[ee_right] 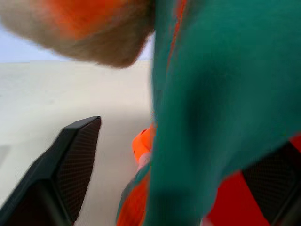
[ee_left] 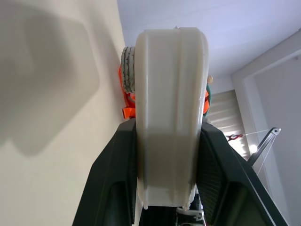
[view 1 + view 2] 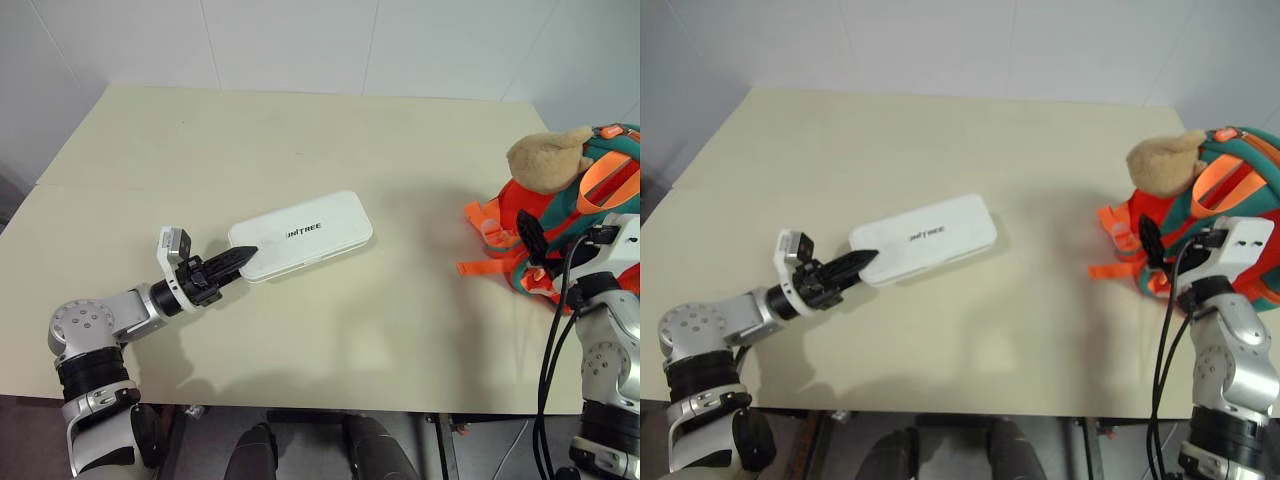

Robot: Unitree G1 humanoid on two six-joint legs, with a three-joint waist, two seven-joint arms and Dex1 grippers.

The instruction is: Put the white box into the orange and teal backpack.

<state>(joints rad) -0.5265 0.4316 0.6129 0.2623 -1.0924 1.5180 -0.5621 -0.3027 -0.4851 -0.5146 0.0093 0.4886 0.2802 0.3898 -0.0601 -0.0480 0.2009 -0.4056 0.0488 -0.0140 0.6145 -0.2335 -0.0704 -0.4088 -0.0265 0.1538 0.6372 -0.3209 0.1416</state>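
On or above the table (image 3: 330, 330): one white box (image 3: 305, 235), one orange and teal backpack (image 3: 560, 225), two grippers.
Lettering: small dark print on the box's top face; it seems to read "UNITREE", but is too small to be sure.
Left gripper (image 3: 240, 261): clamped on the near short end of the white box, one black finger (image 2: 110, 183) against each broad side in the left wrist view.
White box: held level a little above the table, stretching away from the left gripper toward the backpack, well apart from it.
Right gripper (image 3: 530, 240): fingers spread wide, one finger (image 1: 70, 160) on either side of a teal part of the backpack; no grip visible.
Backpack: just ahead of the right gripper, at the table's right edge.
Plush toy (image 3: 545, 158): one, tan, on the backpack, above the right gripper.
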